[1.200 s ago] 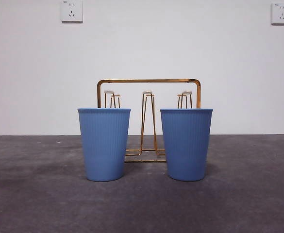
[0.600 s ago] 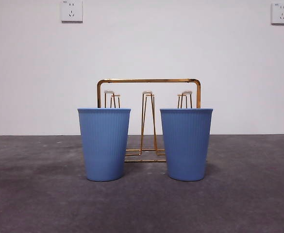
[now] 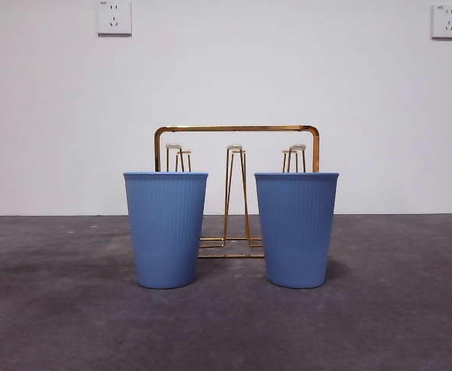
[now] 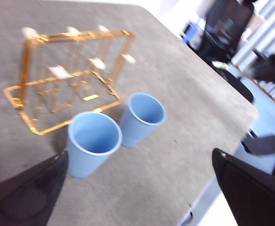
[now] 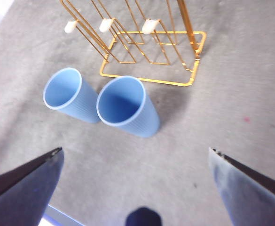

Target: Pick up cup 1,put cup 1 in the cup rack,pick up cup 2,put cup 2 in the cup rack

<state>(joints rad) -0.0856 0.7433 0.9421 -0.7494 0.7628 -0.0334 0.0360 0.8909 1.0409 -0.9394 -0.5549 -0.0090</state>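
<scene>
In the front view, the cup rack (image 3: 236, 192) stands on the grey table (image 3: 56, 309), and two blue ribbed cups stand upright in front of it, apart from each other. One cup (image 3: 166, 229) covers the rack's one end, the other cup (image 3: 296, 229) its other end; the rack's middle peg shows between them. No gripper appears here.

In the left wrist view, the left gripper (image 4: 142, 197) hangs above the table with its jaws spread wide, holding nothing. Both cups sit just beside the rack's base (image 4: 62, 84), the nearer cup (image 4: 91, 147) and the farther cup (image 4: 143, 117) close together.

In the right wrist view, the right gripper (image 5: 137, 183) is likewise wide open and empty. The two cups (image 5: 127, 106) (image 5: 67, 94) stand side by side just before the rack (image 5: 151, 47).
</scene>
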